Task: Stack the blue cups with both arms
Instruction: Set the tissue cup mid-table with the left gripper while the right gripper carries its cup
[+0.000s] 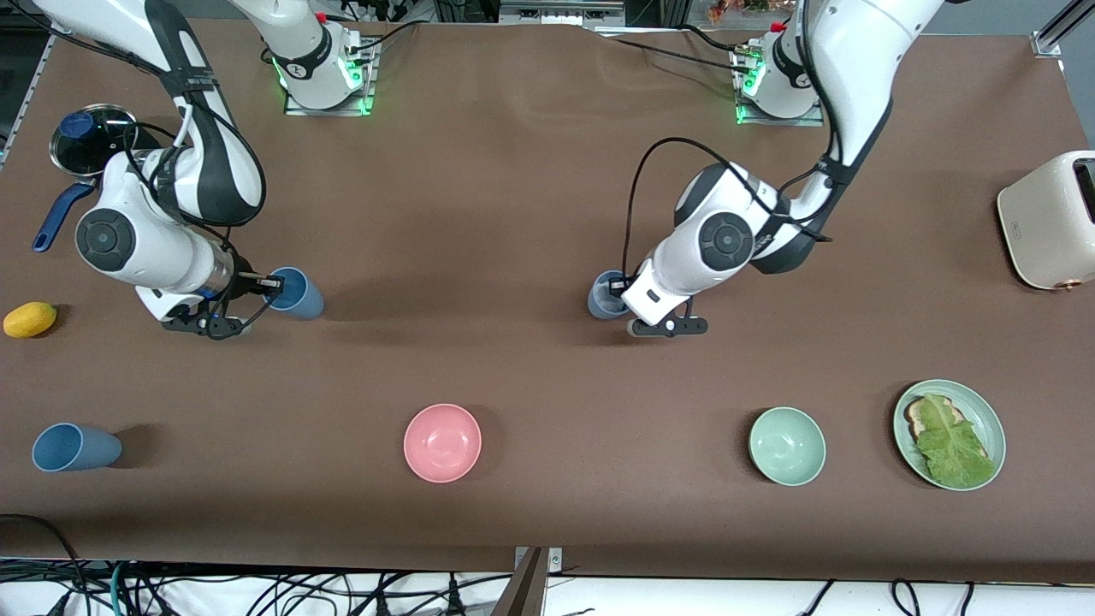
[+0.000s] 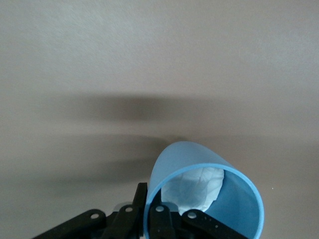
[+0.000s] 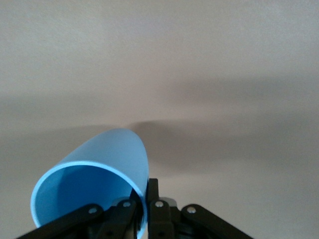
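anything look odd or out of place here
One thing: the cup in the left gripper has something white and crumpled inside. The cup in the right gripper looks empty. A third cup stands upright.

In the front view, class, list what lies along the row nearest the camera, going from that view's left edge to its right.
Blue cup standing upright → pink bowl → pale green bowl → green plate holding toast and a lettuce leaf.
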Action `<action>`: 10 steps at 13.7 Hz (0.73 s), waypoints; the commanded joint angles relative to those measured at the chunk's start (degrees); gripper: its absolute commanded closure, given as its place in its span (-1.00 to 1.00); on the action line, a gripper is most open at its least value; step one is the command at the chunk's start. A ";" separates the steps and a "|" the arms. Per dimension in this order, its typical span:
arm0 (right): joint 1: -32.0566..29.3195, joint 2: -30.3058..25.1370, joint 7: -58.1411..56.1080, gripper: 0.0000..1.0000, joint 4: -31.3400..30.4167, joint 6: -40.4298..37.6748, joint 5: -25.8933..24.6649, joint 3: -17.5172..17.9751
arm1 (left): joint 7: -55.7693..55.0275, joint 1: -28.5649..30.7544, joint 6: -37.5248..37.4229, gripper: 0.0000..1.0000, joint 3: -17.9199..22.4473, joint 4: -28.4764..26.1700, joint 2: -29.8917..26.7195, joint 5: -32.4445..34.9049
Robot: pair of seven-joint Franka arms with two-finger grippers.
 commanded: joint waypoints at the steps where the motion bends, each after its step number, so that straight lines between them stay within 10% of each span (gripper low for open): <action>1: 2.02 0.24 4.29 1.00 5.54 -5.97 2.20 0.08 | -1.36 -0.41 0.04 -0.77 0.58 0.52 -0.27 3.15; 10: 15.10 3.92 32.47 1.00 18.91 -14.70 2.46 0.52 | 3.97 4.42 -25.04 -1.00 0.58 9.97 -10.99 5.36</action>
